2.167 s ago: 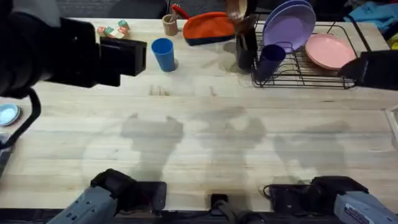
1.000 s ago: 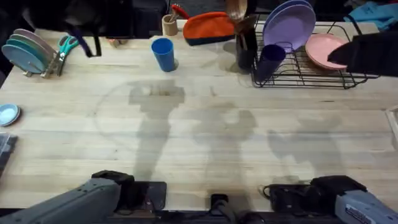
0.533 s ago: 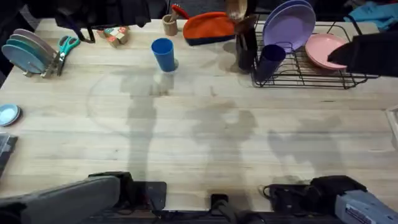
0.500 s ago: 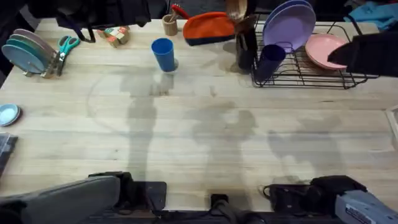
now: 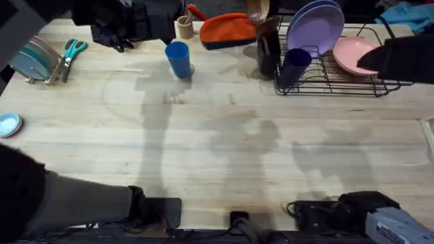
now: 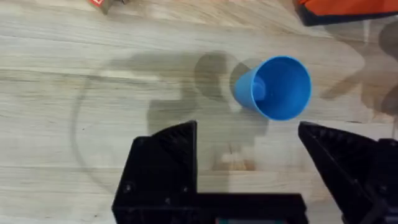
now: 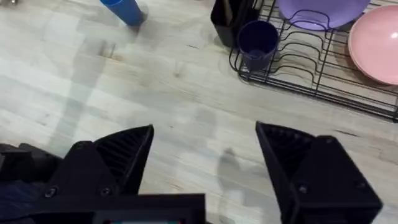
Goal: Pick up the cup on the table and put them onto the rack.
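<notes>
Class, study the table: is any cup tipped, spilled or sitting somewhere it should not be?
Nothing is tipped or spilled. The bright blue plastic tumbler stands upright on the wooden table, apart from the black wire dish rack. The dark navy tumbler stands upright at the rack's corner. The left gripper is open above the blue one.

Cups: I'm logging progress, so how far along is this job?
Done: the navy cup stands in the rack. In hand: the open left gripper hangs above the blue cup, not gripping it. Left: grasp it and rack it. The right gripper is open, empty.
</notes>
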